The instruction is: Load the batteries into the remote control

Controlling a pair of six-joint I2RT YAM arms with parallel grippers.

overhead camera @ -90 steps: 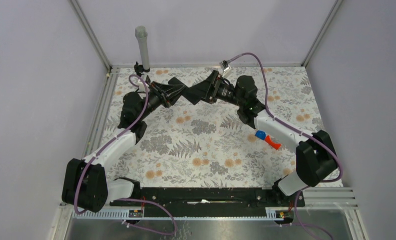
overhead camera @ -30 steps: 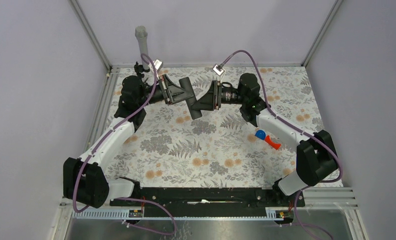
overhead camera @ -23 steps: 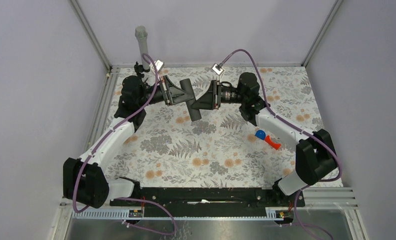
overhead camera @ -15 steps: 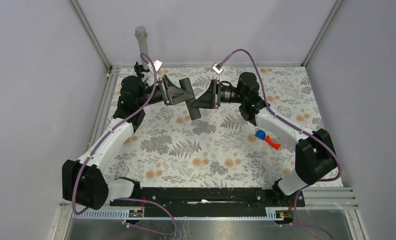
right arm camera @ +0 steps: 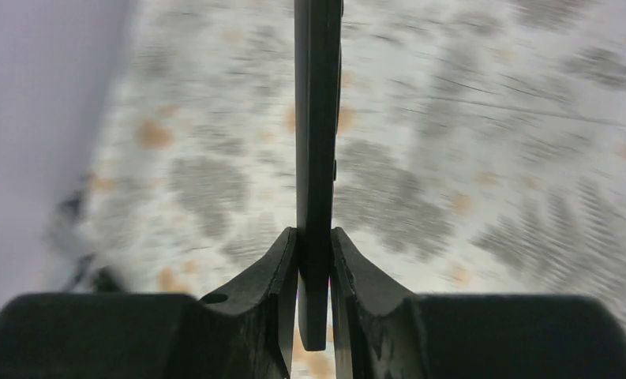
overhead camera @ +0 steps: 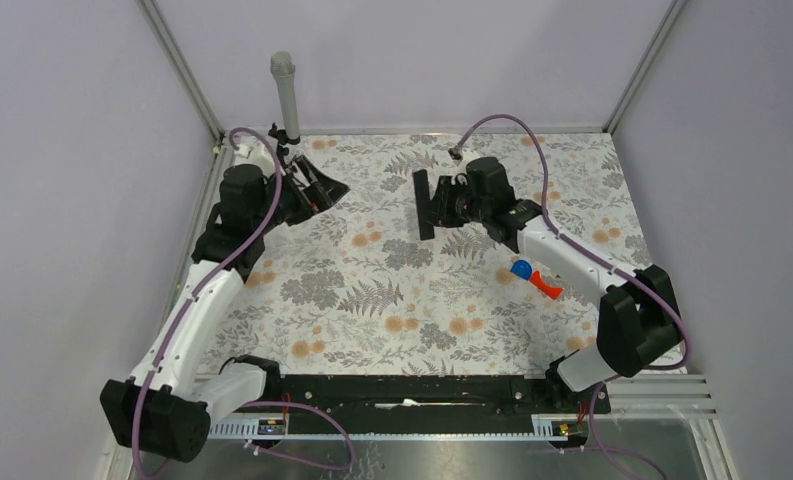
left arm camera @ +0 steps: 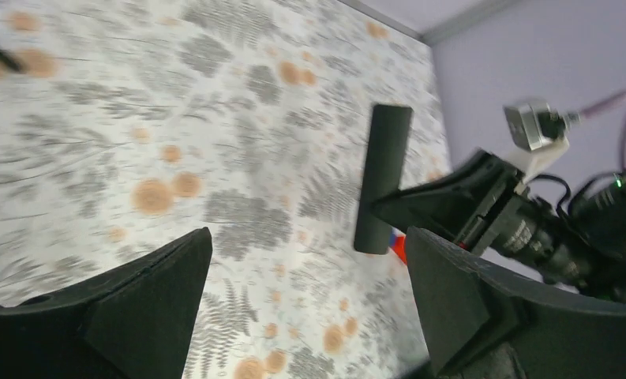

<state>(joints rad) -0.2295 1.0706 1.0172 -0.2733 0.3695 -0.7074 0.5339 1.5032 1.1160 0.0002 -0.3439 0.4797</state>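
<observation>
Above the tabletop [overhead camera: 372, 300], upper centre of the overhead frame, the right arm's [overhead camera: 562, 255] jaws clamp the remote control [overhead camera: 424, 203] near one end. The left arm's [overhead camera: 202, 290] jaws gape wide, empty. Such an off-centre hold risks the remote pivoting or slipping.

The remote control [right arm camera: 317, 118] runs out past the top edge ahead of the right hand [right arm camera: 315, 237], and the table [right arm camera: 483, 110] around that hand is smeared with blur. Ahead of the left hand [left arm camera: 308, 237], a red piece [left arm camera: 399, 248] is mostly hidden behind the right hand and the left hand's own finger.
</observation>
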